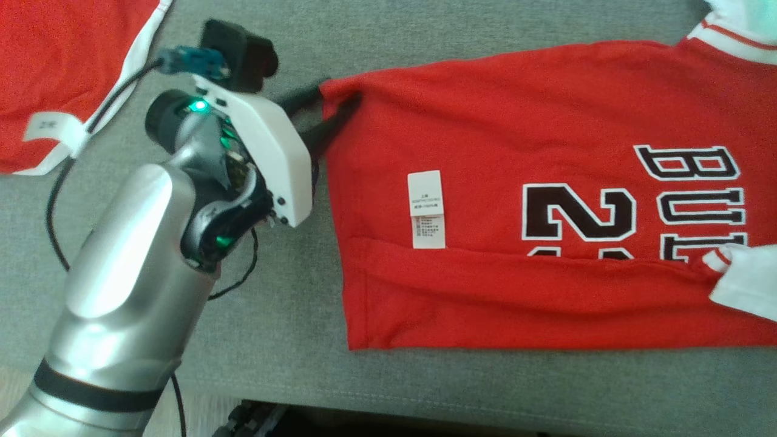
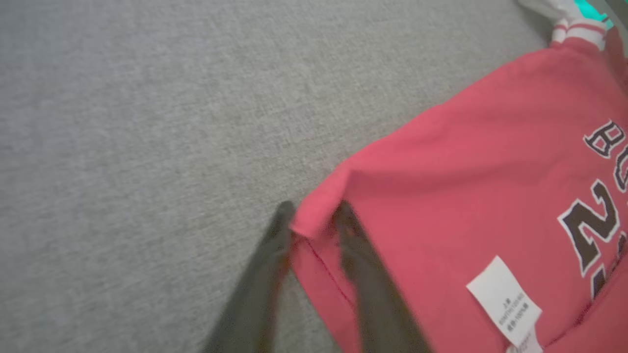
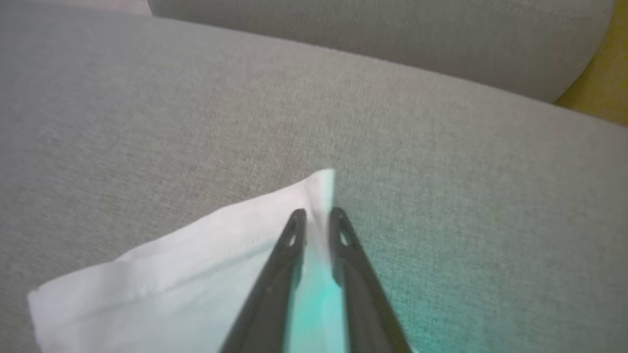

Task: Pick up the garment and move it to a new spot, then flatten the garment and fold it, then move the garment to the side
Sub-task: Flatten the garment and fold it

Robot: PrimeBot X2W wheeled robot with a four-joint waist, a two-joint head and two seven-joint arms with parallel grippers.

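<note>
Soft even light; wrist views blurred; teal glow on garment (image 3: 162, 279).

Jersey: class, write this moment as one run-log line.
left end effector astride jersey corner | right end effector astride sleeve

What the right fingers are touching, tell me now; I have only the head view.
Observer: The right fingers stand either side of a corner of white cloth on the grey seat.
Operator: State whether they grip it.
Observer: Unclear; the tips are close, with a raised fold of the cloth between them.
Operator: Report what lies beyond.
Observer: A grey cushion back rises past the seat.
</note>
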